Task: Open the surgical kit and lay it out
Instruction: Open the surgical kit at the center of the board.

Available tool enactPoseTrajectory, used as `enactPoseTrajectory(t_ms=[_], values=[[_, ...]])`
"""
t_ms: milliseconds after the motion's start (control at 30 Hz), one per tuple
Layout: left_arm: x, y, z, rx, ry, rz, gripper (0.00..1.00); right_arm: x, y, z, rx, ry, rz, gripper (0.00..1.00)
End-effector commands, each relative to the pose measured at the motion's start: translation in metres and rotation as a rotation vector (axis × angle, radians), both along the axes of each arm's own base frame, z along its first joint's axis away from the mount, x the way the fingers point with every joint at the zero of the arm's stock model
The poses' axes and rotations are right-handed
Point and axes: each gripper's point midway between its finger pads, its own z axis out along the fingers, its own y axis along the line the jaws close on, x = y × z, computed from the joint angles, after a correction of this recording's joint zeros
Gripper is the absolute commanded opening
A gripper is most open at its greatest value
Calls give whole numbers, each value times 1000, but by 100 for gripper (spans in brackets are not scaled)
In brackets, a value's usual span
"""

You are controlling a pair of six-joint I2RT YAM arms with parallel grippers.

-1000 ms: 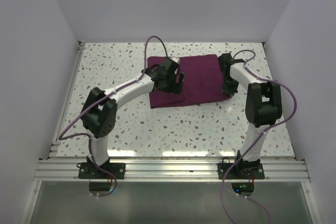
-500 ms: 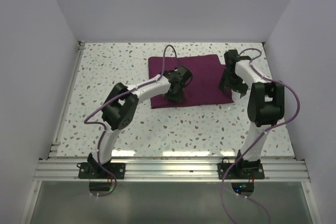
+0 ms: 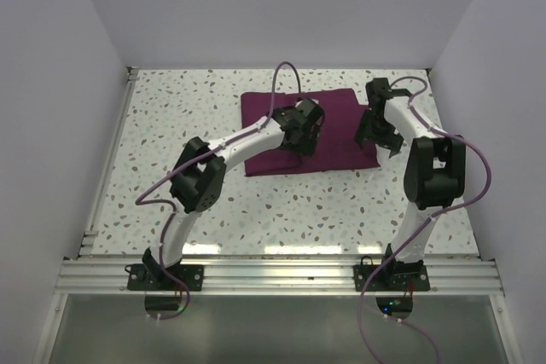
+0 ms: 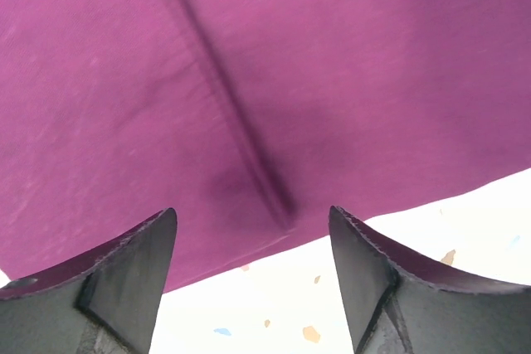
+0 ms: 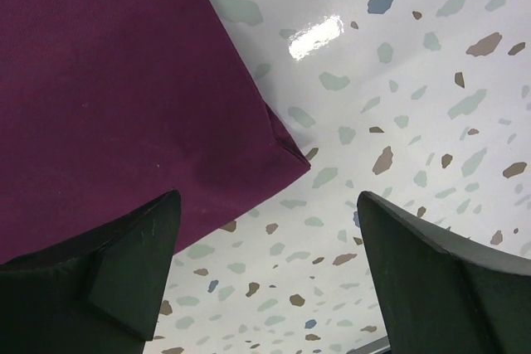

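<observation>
The surgical kit point(image 3: 337, 125) is a dark magenta-purple cloth bundle, still folded shut, lying flat at the table's far middle. My left gripper point(image 3: 300, 135) hovers over its middle-left part. In the left wrist view the cloth point(image 4: 332, 80) fills the top, and a fold seam point(image 4: 224, 97) runs diagonally down to its near edge. The left gripper point(image 4: 251, 213) stands open, nothing between its fingers. My right gripper point(image 3: 377, 135) is at the bundle's right edge. In the right wrist view the right gripper point(image 5: 267, 198) is open beside the cloth's corner point(image 5: 294, 159), over bare table.
The speckled white table point(image 3: 299, 202) is walled by white panels at the back and both sides. A metal rail point(image 3: 273, 274) runs along the near edge by the arm bases. Purple cables loop above both arms.
The left arm has swung to the right, carrying its gripper further over the cloth's middle. The right gripper opened and stayed at the cloth's edge. The bundle has not moved.
</observation>
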Motion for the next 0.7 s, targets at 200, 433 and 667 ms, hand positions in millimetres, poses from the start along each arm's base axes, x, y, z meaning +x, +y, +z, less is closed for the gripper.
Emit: enactPoseTrajectory(t_ms=[200, 433, 667], values=[[4, -3, -22, 77, 12, 4, 61, -3, 1, 34, 6, -60, 17, 91], [8, -1, -25, 118, 18, 13, 0, -1, 1, 36, 5, -55, 26, 90], [23, 10, 71, -20, -109, 78, 3, 15, 1, 50, 0, -77, 37, 89]])
